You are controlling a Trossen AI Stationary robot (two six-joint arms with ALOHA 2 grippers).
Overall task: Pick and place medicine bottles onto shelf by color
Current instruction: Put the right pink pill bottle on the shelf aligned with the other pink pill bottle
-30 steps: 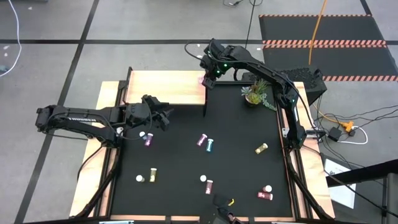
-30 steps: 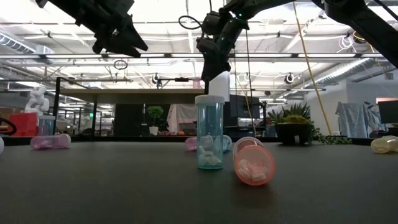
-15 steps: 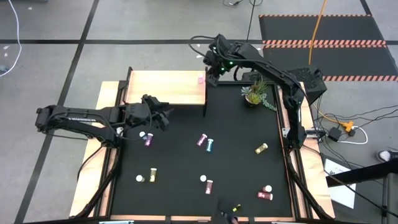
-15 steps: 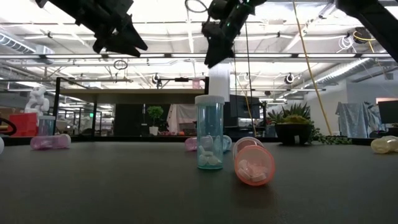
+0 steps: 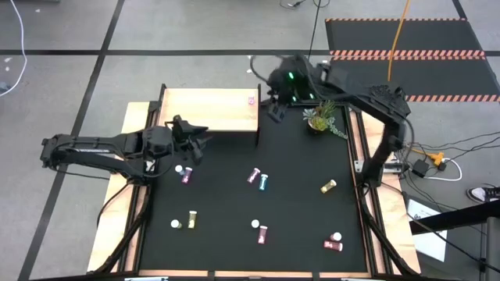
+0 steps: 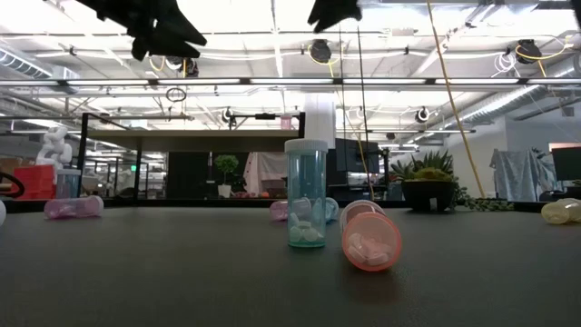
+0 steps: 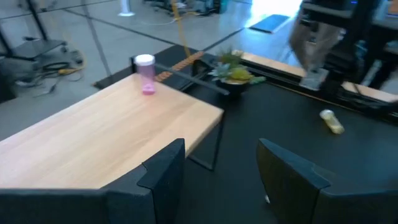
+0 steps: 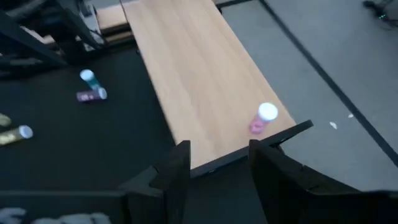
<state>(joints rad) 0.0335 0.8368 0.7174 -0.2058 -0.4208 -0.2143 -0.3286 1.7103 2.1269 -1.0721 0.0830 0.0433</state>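
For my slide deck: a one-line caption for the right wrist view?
One pink bottle stands on the shelf; open right gripper hangs empty above.

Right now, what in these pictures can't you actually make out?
- Bottle labels: too small from above, e.g. the yellow bottle.
- Left claw and right claw: cut off by the low view's top edge.
- Bottles behind the teal bottle: partly hidden by it.
- Pink bottle on the shelf: contents blurred.
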